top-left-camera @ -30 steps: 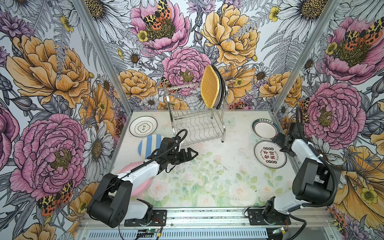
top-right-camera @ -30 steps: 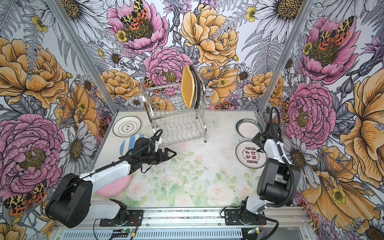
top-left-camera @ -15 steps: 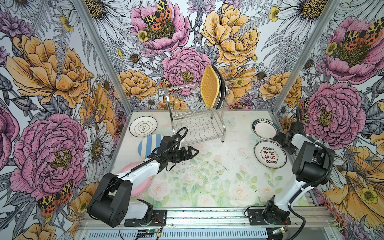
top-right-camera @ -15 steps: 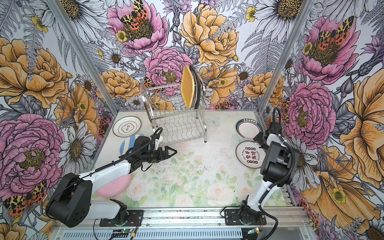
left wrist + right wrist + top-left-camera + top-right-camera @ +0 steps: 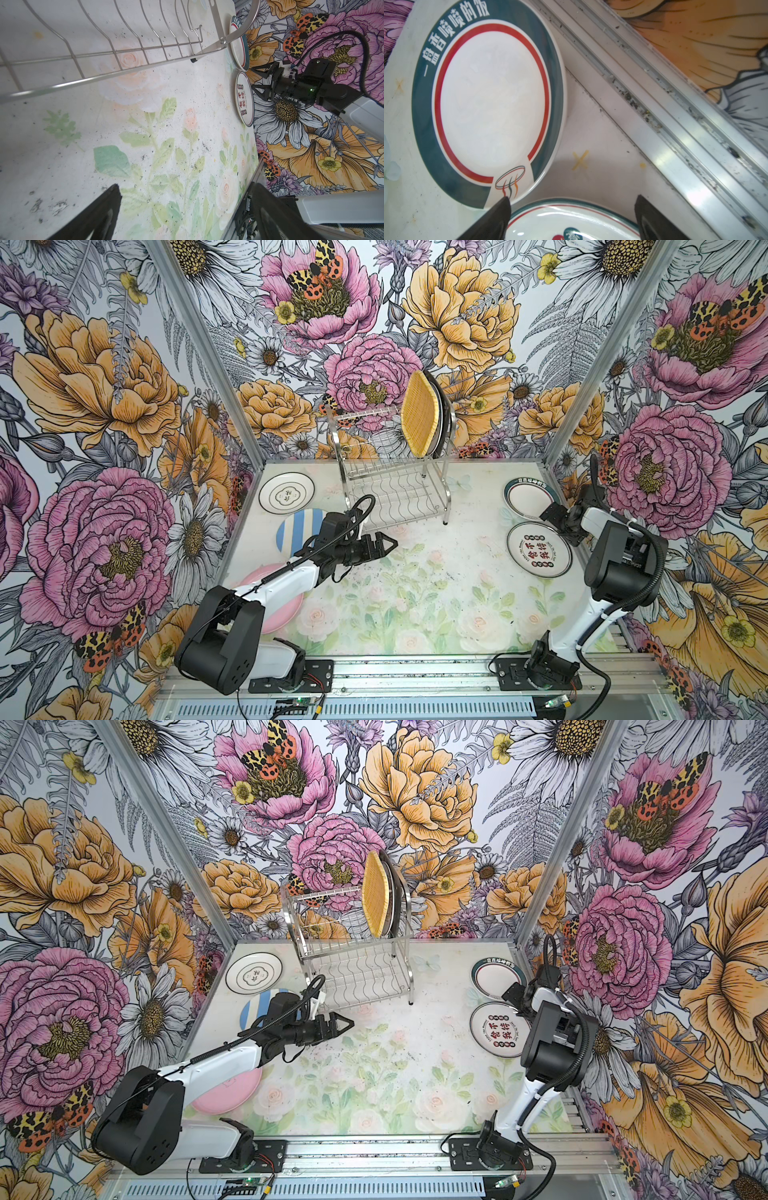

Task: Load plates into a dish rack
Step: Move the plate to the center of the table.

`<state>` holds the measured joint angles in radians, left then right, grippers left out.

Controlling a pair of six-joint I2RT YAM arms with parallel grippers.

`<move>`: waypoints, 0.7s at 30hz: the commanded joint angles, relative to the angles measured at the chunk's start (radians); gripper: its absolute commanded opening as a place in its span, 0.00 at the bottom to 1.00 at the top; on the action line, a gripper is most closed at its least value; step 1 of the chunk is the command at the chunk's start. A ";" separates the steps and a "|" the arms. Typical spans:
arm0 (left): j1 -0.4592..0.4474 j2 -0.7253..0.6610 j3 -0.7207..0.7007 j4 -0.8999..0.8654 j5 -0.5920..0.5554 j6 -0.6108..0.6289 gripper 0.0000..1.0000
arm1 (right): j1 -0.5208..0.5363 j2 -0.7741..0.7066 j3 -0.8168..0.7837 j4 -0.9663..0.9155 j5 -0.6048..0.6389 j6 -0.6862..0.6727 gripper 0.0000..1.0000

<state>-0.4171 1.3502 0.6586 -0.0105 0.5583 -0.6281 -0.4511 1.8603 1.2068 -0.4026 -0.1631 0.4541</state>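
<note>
The dish rack (image 5: pixel 395 493) stands at the back middle of the table. A yellow woven square plate (image 5: pixel 419 414) stands upright in its upper tier, with a dark plate (image 5: pixel 444 406) behind it. On the left lie a white ringed plate (image 5: pixel 286 492), a blue-white striped plate (image 5: pixel 296 526) and a pink plate (image 5: pixel 280 616) partly under my left arm. My left gripper (image 5: pixel 388 542) hovers open and empty in front of the rack. On the right lie a teal-rimmed plate (image 5: pixel 492 99) and a plate with red characters (image 5: pixel 539 549). My right gripper (image 5: pixel 572 199) is open, straddling that plate's far rim.
An aluminium rail (image 5: pixel 675 116) and the flowered side wall run close beside my right gripper. The rack's lower wire shelf (image 5: pixel 124 47) and one leg foot (image 5: pixel 193 60) lie just ahead of my left gripper. The two right-hand plates nearly touch.
My right arm's elbow has lifted and swung back while its gripper stays at the two right plates. My left gripper has edged slightly toward the rack.
</note>
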 commanded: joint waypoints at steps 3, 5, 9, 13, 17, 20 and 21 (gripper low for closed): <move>-0.008 -0.003 0.012 0.017 0.015 0.018 0.99 | 0.034 -0.051 -0.046 0.018 -0.056 -0.016 0.93; -0.008 -0.006 0.006 0.020 0.014 0.018 0.99 | 0.046 -0.058 -0.064 0.015 -0.075 -0.014 0.92; -0.008 -0.016 -0.009 0.031 0.010 0.014 0.99 | 0.080 -0.095 -0.128 0.016 -0.080 0.000 0.91; -0.008 -0.030 -0.027 0.037 0.007 0.007 0.99 | 0.129 -0.148 -0.196 0.015 -0.082 0.025 0.91; -0.007 -0.036 -0.039 0.040 0.005 0.005 0.99 | 0.190 -0.221 -0.279 0.014 -0.070 0.054 0.90; -0.005 -0.037 -0.045 0.044 0.005 0.002 0.99 | 0.227 -0.285 -0.328 0.013 -0.072 0.079 0.90; -0.006 -0.036 -0.046 0.048 0.005 0.001 0.99 | 0.237 -0.304 -0.337 0.009 -0.069 0.085 0.90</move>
<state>-0.4168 1.3350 0.6270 0.0048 0.5579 -0.6289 -0.2363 1.6093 0.9005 -0.3664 -0.2230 0.4988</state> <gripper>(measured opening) 0.986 0.901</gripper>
